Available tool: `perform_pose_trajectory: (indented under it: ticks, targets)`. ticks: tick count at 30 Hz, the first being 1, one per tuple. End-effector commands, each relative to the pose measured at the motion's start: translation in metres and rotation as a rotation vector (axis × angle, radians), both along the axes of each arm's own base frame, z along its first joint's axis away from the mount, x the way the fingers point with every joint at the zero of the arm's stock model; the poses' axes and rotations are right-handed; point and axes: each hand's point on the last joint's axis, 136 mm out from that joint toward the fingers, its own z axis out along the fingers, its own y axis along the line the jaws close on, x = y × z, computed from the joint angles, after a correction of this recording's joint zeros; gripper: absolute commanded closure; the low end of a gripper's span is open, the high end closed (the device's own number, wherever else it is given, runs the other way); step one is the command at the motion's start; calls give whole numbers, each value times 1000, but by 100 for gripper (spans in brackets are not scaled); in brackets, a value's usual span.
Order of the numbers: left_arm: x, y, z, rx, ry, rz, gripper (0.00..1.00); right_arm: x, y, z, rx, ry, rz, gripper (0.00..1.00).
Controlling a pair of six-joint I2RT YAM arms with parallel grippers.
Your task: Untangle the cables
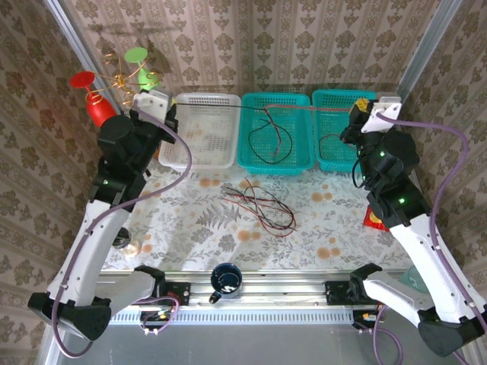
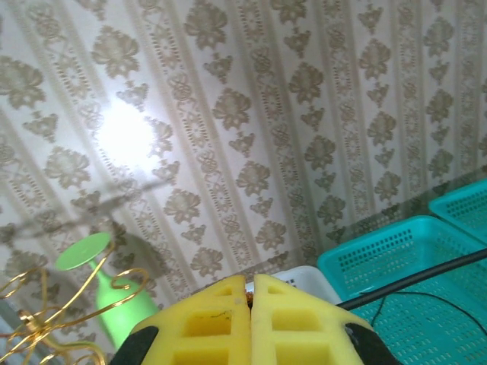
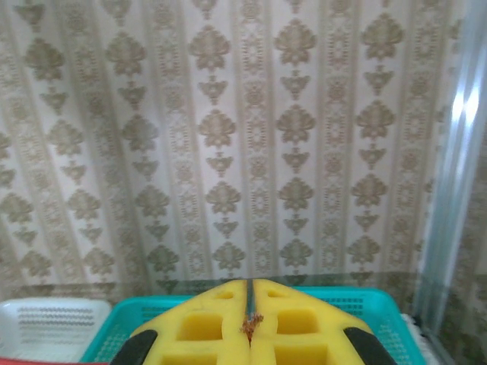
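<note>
Along the table's point(image 1: 190, 220) far edge sit a white basket point(image 1: 199, 99), a middle teal basket point(image 1: 278, 96) and a right teal basket point(image 1: 335, 94). Thin cables point(image 1: 259, 204) loop into both teal ones; more lie mid-table. The left gripper point(image 2: 249, 280) and right gripper point(image 3: 249, 283) squeeze shut on cables pulled tight above the baskets. A dark cup point(image 1: 215, 286) sits at the near edge.

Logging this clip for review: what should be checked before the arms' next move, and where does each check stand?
1. The left gripper is shut on the black cable: ok.
2. The right gripper is shut on the red cable: ok.
3. Both cables run taut between the grippers: ok.
4. The loops hanging into the middle basket are knot-free: cannot tell.
5. The bundle on the table is untangled: not ok.
</note>
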Motion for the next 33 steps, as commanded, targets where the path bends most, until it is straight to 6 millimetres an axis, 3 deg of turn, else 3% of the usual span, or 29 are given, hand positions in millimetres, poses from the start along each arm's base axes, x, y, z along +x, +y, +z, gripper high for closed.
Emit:
perform_pose_trajectory:
  ticks: [1,8,18,33]
  targets:
    - [0,20,-17,-21,59,55,100,-8,-44,-5,-3,29,-196,100]
    - [-5,65,-39,-108,102,189,100,-17,-92,-11,1,65,-370,100]
    - [-18,127,-81,-236,192,398,100,-47,-162,-45,76,127,-641,100]
    - [-24,162,-141,-277,321,489,100,-74,-219,-101,111,271,-891,100]
